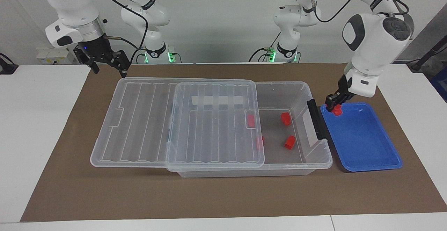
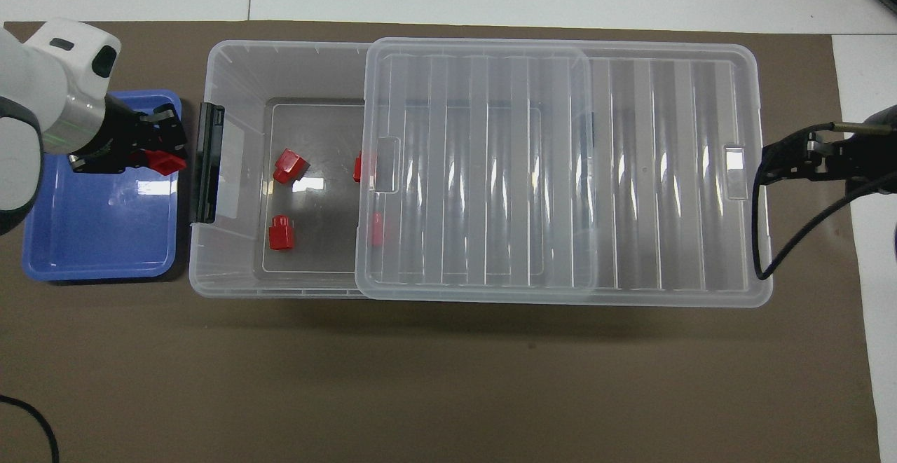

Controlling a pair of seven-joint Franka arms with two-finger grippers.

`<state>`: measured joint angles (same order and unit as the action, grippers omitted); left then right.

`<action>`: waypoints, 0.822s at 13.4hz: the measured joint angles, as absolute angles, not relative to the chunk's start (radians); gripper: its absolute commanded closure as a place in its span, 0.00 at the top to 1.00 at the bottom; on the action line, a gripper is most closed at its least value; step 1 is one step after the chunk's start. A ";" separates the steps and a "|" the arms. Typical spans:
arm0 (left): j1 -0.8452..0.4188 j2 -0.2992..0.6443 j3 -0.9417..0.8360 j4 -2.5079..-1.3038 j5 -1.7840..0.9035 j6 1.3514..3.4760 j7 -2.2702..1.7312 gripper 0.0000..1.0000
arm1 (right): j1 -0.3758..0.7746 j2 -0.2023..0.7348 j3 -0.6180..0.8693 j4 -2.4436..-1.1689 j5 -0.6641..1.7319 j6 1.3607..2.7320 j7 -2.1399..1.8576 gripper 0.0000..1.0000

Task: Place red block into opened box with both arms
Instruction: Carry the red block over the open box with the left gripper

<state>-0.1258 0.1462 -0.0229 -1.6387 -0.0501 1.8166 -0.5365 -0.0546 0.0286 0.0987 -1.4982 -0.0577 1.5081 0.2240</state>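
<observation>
My left gripper (image 1: 336, 108) is shut on a small red block (image 1: 337, 111), held in the air over the blue tray's corner beside the box's dark handle (image 1: 316, 119). From overhead, this red block (image 2: 168, 162) pokes out of the left gripper (image 2: 157, 157). The clear box (image 1: 283, 83) stands open at that end, its ribbed lid (image 1: 174, 119) slid toward the right arm's end. Two red blocks (image 1: 285, 118) (image 1: 289, 142) lie on its bare floor and two more show through the lid's edge. My right gripper (image 1: 108, 70) hangs open, holding nothing, near the middle of the lid's right-arm end.
The shallow blue tray (image 1: 363, 147) lies on the brown mat next to the box's handle end, with nothing on its floor. The lid overhangs the box at the right arm's end. A black cable trails from the right gripper (image 2: 765, 162).
</observation>
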 measured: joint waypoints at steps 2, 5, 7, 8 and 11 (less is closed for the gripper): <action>-0.194 0.145 -0.024 -1.630 -0.065 1.836 -0.647 0.00 | -0.061 0.029 0.097 -1.499 -0.055 1.508 0.213 1.00; -0.262 0.145 -0.025 -1.672 -0.064 1.933 -0.708 0.00 | -0.061 0.029 0.096 -1.499 -0.053 1.508 0.212 1.00; -0.290 0.148 -0.025 -1.729 -0.056 2.011 -0.712 0.00 | -0.061 0.029 0.095 -1.500 -0.051 1.508 0.212 1.00; -0.302 0.149 -0.024 -1.763 -0.055 2.056 -0.712 0.00 | -0.062 0.028 0.095 -1.501 -0.045 1.508 0.212 1.00; -0.317 0.154 -0.024 -1.865 -0.017 2.167 -0.712 0.00 | -0.062 0.027 0.095 -1.511 -0.036 1.508 0.212 1.00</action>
